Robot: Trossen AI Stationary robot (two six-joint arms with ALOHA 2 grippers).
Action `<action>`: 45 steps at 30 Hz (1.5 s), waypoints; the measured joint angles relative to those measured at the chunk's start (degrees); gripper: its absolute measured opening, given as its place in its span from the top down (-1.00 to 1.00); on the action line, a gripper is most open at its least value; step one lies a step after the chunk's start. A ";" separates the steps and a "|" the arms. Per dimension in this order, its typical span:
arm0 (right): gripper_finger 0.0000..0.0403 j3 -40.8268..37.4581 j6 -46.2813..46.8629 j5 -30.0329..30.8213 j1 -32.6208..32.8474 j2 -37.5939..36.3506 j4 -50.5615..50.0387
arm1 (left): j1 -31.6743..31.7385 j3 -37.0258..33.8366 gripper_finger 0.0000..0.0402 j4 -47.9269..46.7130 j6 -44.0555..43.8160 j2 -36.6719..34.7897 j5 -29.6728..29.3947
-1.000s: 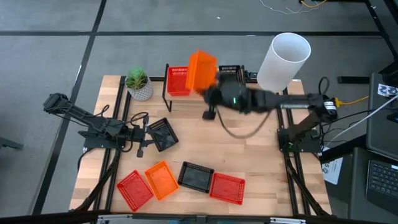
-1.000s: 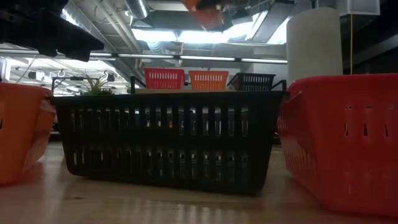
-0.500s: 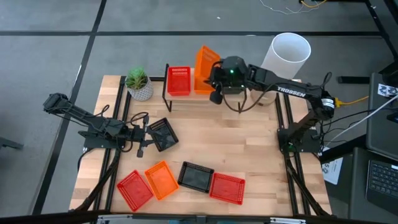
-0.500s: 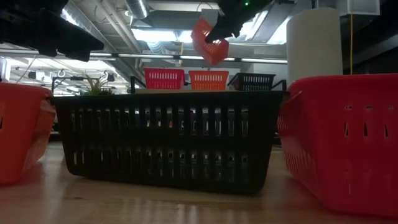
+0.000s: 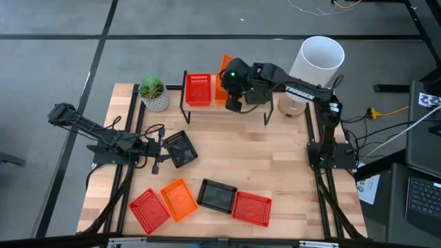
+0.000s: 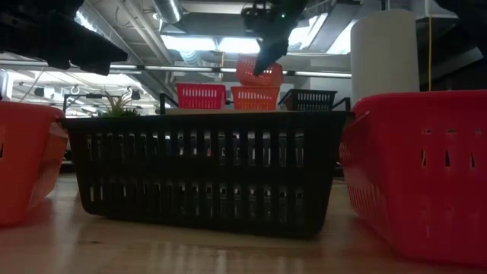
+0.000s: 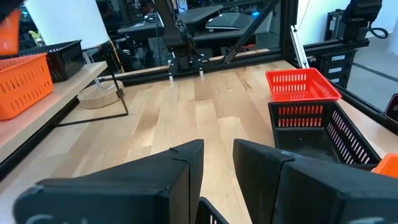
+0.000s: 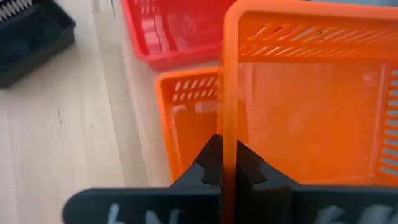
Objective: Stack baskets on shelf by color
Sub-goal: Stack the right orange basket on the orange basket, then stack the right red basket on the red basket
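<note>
At the upper middle of the high view, the right hand (image 5: 234, 84), clamped on an orange basket's (image 8: 311, 118) rim, holds it tilted over the orange one on the shelf (image 5: 207, 110), so levelling and nesting it seems next.

Right arm: extended from its base at the right of the high view toward the upper centre of the frame. The right end effector (image 5: 234, 88) sits there, above the shelf (image 5: 207, 110), its two fingers closed on the rim of an orange basket (image 8: 298, 112) — the basket is held tilted.

Left arm: folded low at the left of the high view. The left end effector (image 5: 160, 150) points toward frame centre — fingers slightly apart, holding nothing.
</note>
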 joint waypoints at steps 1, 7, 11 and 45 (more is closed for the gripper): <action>1.00 0.16 0.01 -0.04 0.04 0.38 -0.39 | -0.02 0.00 0.60 0.00 -0.02 0.00 0.00; 1.00 0.41 0.00 -2.70 0.05 0.56 -2.23 | -0.01 0.00 0.60 -0.02 -0.02 0.00 -0.02; 0.99 0.41 -0.36 -3.00 0.05 0.58 -2.31 | 0.00 0.00 0.60 -0.02 -0.02 0.00 -0.02; 0.46 0.03 8.39 -24.89 11.52 -1.08 -18.11 | -0.02 0.00 0.60 -0.02 -0.02 0.00 -0.03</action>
